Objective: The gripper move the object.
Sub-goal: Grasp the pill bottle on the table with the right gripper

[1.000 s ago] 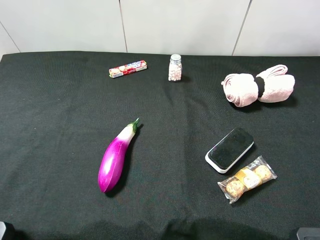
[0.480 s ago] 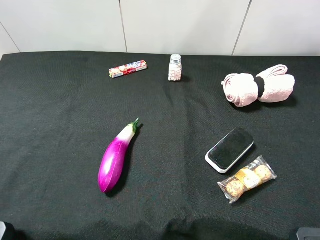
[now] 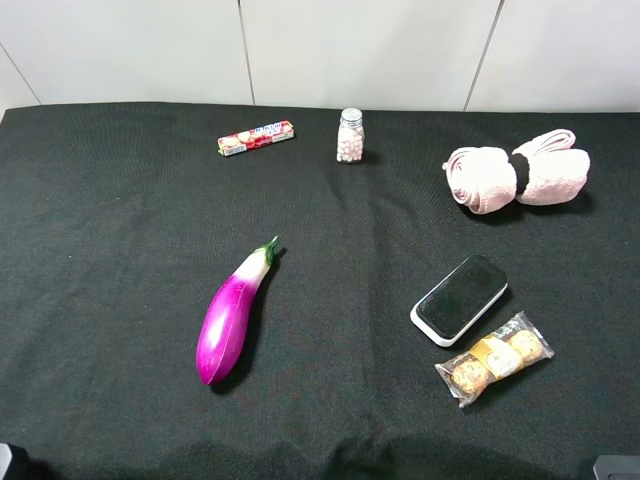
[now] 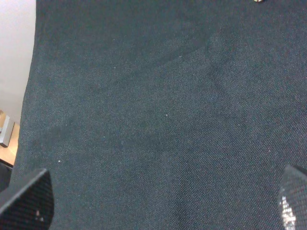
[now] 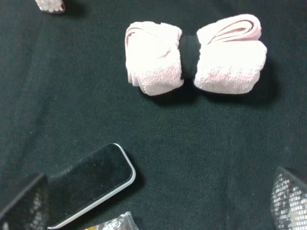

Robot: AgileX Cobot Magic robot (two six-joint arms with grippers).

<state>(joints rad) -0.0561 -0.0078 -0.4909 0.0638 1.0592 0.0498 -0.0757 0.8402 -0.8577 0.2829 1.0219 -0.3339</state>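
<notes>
Well, from up high, one small clear silver-capped bottle of pale pellets [image 3: 350, 135] stands upright far back on the black cloth table [image 3: 120, 220], near one red-and-white candy roll [image 3: 256, 137]. Best to drop straight over its cap and pinch softly. Also one purple eggplant [image 3: 232, 315], one pink rolled towel [image 3: 516, 170], one black phone [image 3: 459, 299], one snack packet [image 3: 494, 358].

Left wrist: the left gripper [image 4: 160, 206] is spread wide over bare cloth.

Right wrist: the right gripper [image 5: 156, 206] gapes too, over the phone.
</notes>
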